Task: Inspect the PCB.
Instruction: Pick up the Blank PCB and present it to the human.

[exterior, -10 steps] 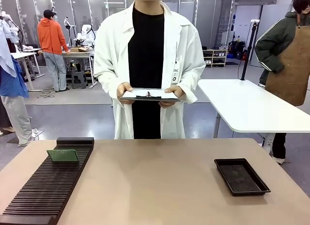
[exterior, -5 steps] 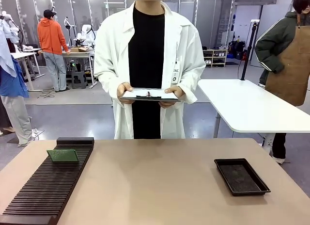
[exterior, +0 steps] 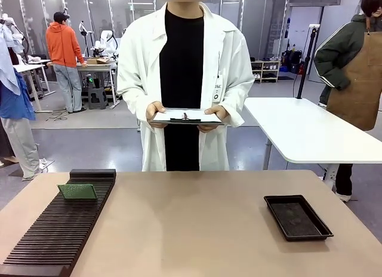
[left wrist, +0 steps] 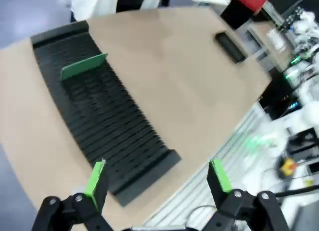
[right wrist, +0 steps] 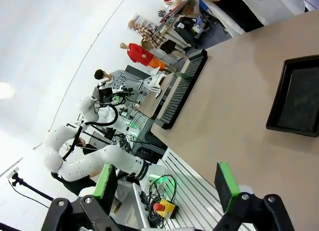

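STEP: pre-pickup — PCB point(exterior: 77, 191) upright in rack point(exterior: 54, 229), 10 o'clock | left end effector point(left wrist: 157, 167), right end effector point(right wrist: 167, 167): apart, empty | NEXT: likely left reach, edge grip

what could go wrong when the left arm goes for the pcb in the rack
1. The PCB stands on edge in a slot of the black rack. An off-centre pinch by the open left claw might tilt or jam it.
2. The rack's ribs sit close together, so a finger could catch on one.
3. The board is thin and may slip once lifted.
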